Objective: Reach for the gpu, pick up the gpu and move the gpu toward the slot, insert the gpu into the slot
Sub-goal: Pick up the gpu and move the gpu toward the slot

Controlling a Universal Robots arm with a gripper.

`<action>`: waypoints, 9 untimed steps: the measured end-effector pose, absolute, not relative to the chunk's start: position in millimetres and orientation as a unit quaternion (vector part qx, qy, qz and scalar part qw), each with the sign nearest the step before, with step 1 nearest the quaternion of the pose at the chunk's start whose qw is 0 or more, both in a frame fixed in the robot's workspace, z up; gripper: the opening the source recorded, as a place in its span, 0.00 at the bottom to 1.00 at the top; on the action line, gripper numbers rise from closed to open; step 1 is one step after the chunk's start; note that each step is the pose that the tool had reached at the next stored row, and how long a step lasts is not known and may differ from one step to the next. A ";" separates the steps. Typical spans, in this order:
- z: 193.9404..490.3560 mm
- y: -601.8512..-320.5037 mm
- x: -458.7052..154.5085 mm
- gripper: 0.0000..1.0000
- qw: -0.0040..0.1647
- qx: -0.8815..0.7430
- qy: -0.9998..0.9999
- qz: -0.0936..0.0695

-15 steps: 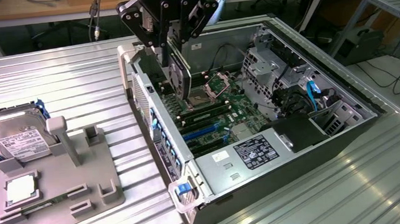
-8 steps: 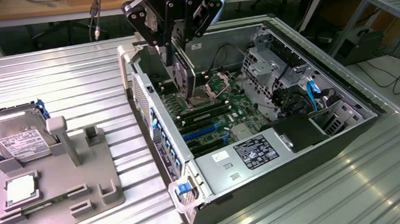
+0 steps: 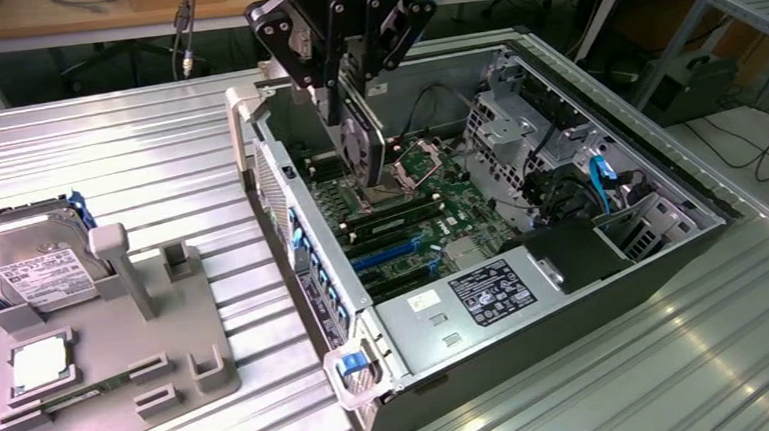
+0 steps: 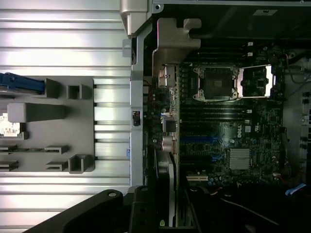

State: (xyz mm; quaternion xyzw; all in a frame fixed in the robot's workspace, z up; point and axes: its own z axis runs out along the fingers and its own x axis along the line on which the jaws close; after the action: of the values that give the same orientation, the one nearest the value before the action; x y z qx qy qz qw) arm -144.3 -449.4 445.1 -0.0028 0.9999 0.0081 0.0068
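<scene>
The gpu (image 3: 361, 147) hangs edge-down in my gripper (image 3: 348, 85), which is clamped on the card's upper edge. It sits over the green motherboard (image 3: 459, 216) inside the open computer case (image 3: 567, 355). The blue slot (image 3: 390, 250) lies lower, apart from the card. A hard drive (image 3: 34, 267) rests on the grey fixture (image 3: 165, 339) beside the case.

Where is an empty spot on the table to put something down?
Bare table lies at the exterior view's upper left, past the grey holder, and at its lower right, beside the computer case. Inside the case is crowded: the gripper holds the gpu over the motherboard.
</scene>
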 end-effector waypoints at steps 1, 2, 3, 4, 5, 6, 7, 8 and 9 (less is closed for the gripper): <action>445.1 -449.4 -143.4 0.27 0.007 -0.003 1.000 0.008; 445.1 -449.4 -142.5 0.27 0.007 -0.003 1.000 0.008; 445.1 -449.4 -141.6 0.27 0.007 -0.003 1.000 0.008; 445.1 -449.4 -138.1 0.27 0.007 -0.003 1.000 0.008; 445.1 -449.4 -136.8 0.27 0.007 -0.003 1.000 0.008; 445.1 -449.4 -135.5 0.27 0.007 -0.003 1.000 0.008; 445.1 -449.4 -134.5 0.27 0.007 -0.003 1.000 0.008; 445.1 -449.4 -133.6 0.27 0.007 -0.003 1.000 0.008; 445.1 -449.4 -132.5 0.27 0.007 -0.003 1.000 0.008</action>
State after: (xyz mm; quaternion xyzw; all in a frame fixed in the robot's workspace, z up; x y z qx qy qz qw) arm -132.5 -449.4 445.1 -0.0029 0.9999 0.0076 0.0068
